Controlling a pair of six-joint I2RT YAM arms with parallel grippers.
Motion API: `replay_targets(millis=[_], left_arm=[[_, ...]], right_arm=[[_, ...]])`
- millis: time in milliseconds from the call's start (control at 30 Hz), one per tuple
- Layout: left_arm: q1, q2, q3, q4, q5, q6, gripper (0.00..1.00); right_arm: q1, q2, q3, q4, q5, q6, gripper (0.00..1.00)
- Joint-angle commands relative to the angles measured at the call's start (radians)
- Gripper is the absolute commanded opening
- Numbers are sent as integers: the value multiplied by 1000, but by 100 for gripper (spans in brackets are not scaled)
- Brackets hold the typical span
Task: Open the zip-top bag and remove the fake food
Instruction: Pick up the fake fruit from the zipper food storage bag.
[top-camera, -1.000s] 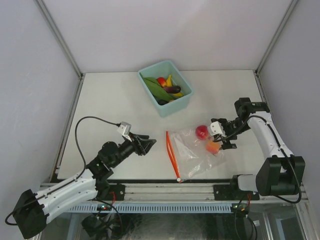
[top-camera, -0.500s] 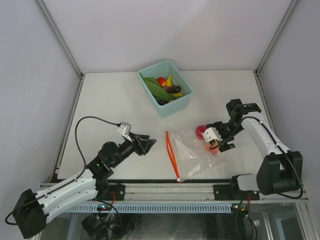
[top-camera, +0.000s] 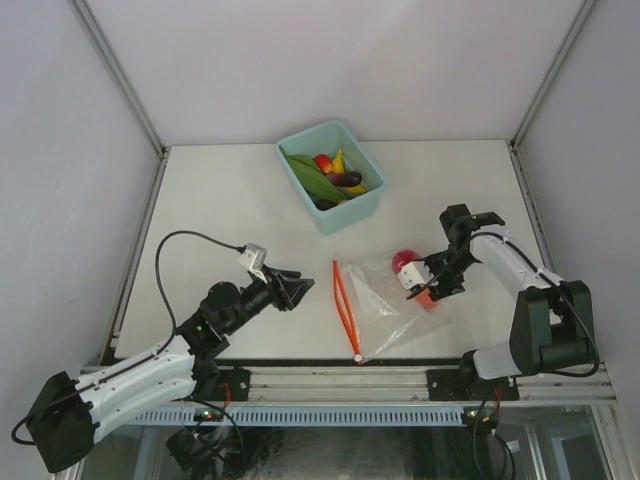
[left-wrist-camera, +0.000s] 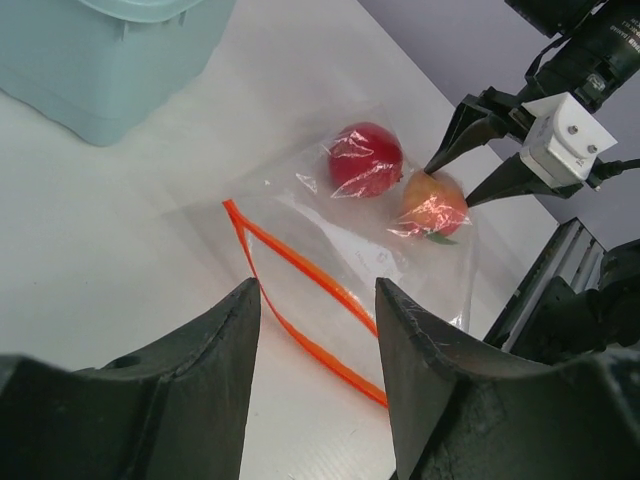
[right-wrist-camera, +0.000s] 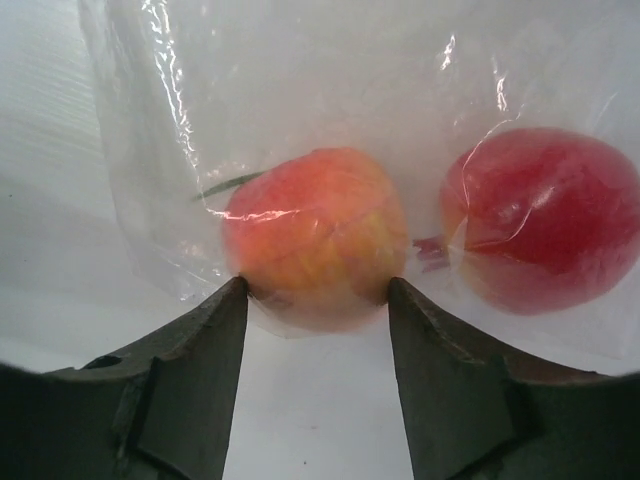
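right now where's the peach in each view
Top external: peach right of centre, inside the zip-top bag, between the right tool's fingers.
Left wrist: peach upper right, just right of the red apple.
Right wrist: peach at centre, between the two fingers.
Shared landmark: the red apple, next to the peach in the bag in all three views.

A white, matte rectangular tabletop (top-camera: 220, 200) sits inside a booth of plain pale grey wall panels (top-camera: 330, 60) at the back and both sides. Silver metal posts (top-camera: 120, 80) mark the two back corners. A silver metal rail (top-camera: 340, 385) runs along the near edge. Lighting is soft and even.
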Motion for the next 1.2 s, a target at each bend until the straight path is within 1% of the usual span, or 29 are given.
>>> replay_targets(millis=[0,100,133,200,300,367,433,500,633,733,800,900,1033,1100,1167], left_arm=[[-9,15,-3,56,6,5,54],[-12,23,-4,62,6,0,54],[-14,25,-4,63,6,-2,54],[-15,33,-4,66,7,-9,54],[-17,59,1,70,15,-24,52],[-21,86,11,72,25,-33,50],[-27,118,26,75,36,-38,46],[-35,153,43,78,41,-40,41],[-41,234,87,76,69,-67,27],[-50,300,126,76,87,-81,10],[-63,340,150,76,87,-84,6],[-83,404,190,77,91,-87,5],[-96,483,237,76,91,-95,6],[-97,526,253,76,87,-112,10],[-97,558,268,78,97,-140,18]], right_arm=[[10,22,-24,73,40,38,51],[23,31,-37,97,46,54,42],[25,32,-39,105,42,58,41],[33,39,-40,115,40,73,42],[45,49,-40,120,42,89,47],[52,50,-38,120,33,99,47],[60,47,-39,122,23,111,45],[67,47,-40,129,10,126,37],[80,47,-40,140,-16,158,22],[87,49,-39,154,-34,184,13],[93,50,-39,163,-41,203,7],[100,51,-40,179,-55,233,1],[103,46,-42,198,-73,258,0],[106,38,-45,209,-79,266,0],[107,32,-49,216,-83,270,0]])
